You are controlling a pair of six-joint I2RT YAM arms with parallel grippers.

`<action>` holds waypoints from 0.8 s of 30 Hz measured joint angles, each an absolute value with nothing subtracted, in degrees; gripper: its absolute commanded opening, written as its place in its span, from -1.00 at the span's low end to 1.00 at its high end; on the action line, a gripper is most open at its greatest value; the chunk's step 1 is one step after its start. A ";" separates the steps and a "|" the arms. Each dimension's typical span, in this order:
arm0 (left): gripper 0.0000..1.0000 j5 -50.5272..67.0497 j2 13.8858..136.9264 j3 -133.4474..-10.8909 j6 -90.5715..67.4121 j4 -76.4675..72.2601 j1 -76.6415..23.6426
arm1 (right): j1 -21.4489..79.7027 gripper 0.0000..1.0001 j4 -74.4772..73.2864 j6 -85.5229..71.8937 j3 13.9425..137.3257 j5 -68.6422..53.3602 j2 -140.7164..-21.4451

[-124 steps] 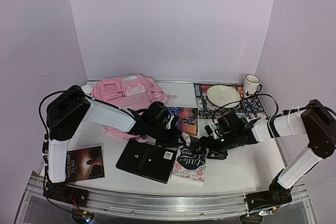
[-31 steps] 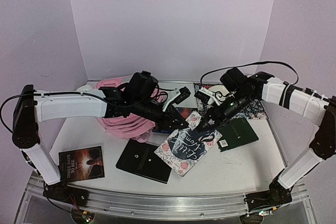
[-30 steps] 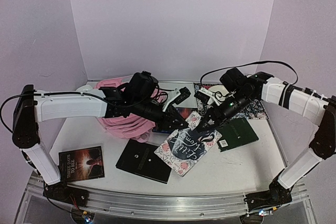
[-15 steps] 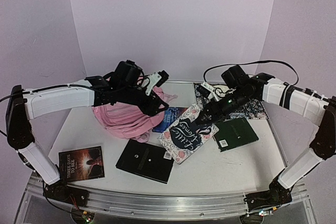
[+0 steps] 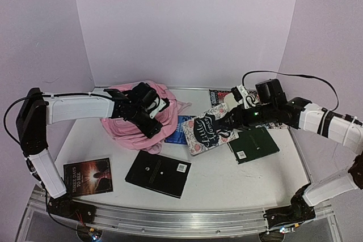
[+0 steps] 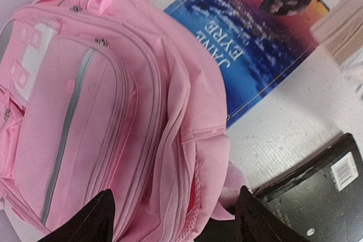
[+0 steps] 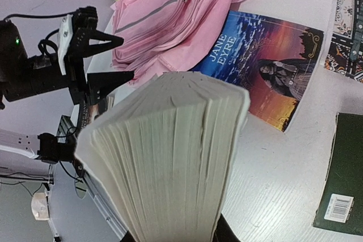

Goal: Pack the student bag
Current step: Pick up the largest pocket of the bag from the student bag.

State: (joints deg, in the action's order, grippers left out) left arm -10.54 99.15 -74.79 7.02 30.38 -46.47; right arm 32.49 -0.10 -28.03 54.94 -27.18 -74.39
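Fabric of the student bag (image 5: pixel 127 124) lies slumped at the back left of the table (image 5: pixel 238 179), one edge over a blue book (image 5: pixel 177 128), and the left gripper (image 6: pixel 176 219) hovers just above it, jaws spread and empty, apparently poised to catch the opening. The right gripper (image 5: pixel 228 122), clenched on a floral paperback (image 5: pixel 207 133), reaches inward with it raised and tilted toward the bag, likely ready to slide it in.

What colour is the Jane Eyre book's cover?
The Jane Eyre book is blue fading to orange; best in the right wrist view.
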 measured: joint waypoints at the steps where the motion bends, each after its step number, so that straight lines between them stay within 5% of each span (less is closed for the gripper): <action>1: 0.48 -11.19 99.48 -74.64 7.05 30.93 -46.44 | 32.49 -1.00 0.50 -28.57 54.32 -26.52 -73.96; 10: 0.36 -17.48 101.59 -74.13 7.05 35.11 -45.96 | 32.49 -1.00 5.03 -31.77 50.19 -23.56 -72.64; 24: -0.29 -24.10 104.50 -74.28 6.93 36.62 -45.70 | 32.49 -1.00 8.40 -34.21 47.68 -22.91 -72.15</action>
